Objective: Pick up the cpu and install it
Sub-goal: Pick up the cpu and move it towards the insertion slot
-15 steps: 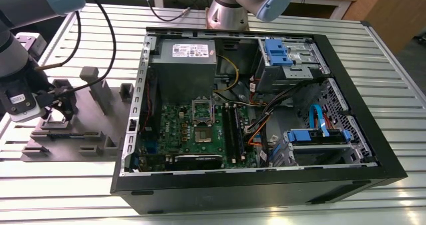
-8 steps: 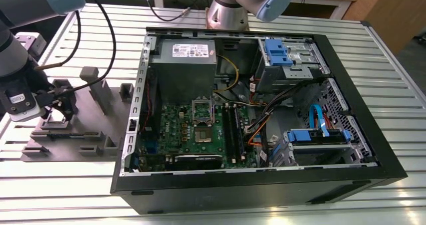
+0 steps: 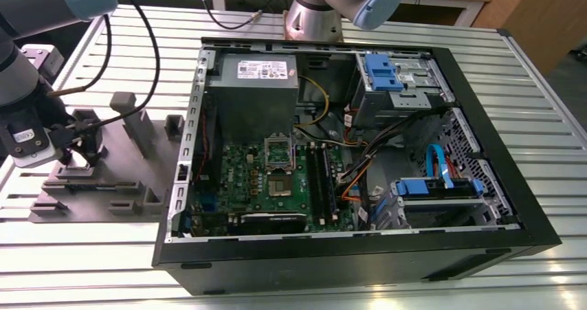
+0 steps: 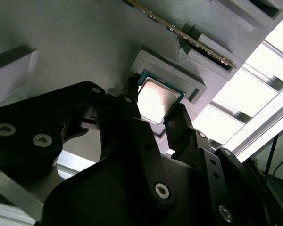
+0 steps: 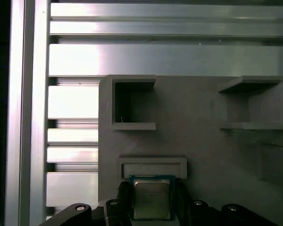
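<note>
- The grey plastic tray (image 3: 110,155) lies on the slatted aluminium table (image 3: 92,269), at the exterior view's left, just beside the open computer case (image 3: 513,186).
- The cpu (image 4: 155,98) sits in a shallow pocket of the tray with its silvery top up. One edge is against the pocket's raised frame (image 5: 152,167).
- In the second wrist view, a thin board strip (image 4: 179,30) stands on edge in a slot of the tray near the cpu.
- The case holds the green motherboard (image 3: 266,190), whose socket frame (image 3: 278,152) is hinged up. It also holds a grey power supply (image 3: 252,83) and a blue drive caddy (image 3: 381,73).
- The arm (image 3: 18,83) reaches down over the tray at the exterior view's left edge, with its wrist pointing at the tray.
- The gripper (image 4: 153,106) is low over the pocket. Its black fingers (image 5: 125,200) straddle the cpu at two opposite edges in both wrist views.
</note>
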